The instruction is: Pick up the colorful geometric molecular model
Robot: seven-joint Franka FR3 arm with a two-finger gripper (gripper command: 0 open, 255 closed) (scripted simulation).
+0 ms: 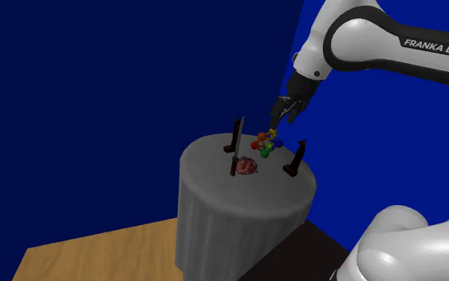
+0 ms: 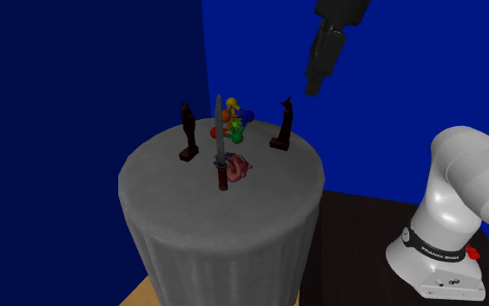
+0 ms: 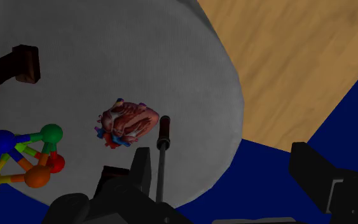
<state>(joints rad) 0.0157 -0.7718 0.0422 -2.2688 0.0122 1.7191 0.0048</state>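
Blue walls behind; our hand hangs open, above and beside the molecular model at the desk's far rim.

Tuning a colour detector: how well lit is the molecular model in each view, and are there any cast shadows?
Shoulder view: dim, yet the model reads in colour. Second exterior view: equally dim, statues nearly black. Wrist view: also dim, table dark grey, model vivid. No clear cast shadows in any.

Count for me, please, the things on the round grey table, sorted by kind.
Dark statuette: 2
Upright dagger: 1
Heart model: 1
Colourful molecular model: 1
Total: 5
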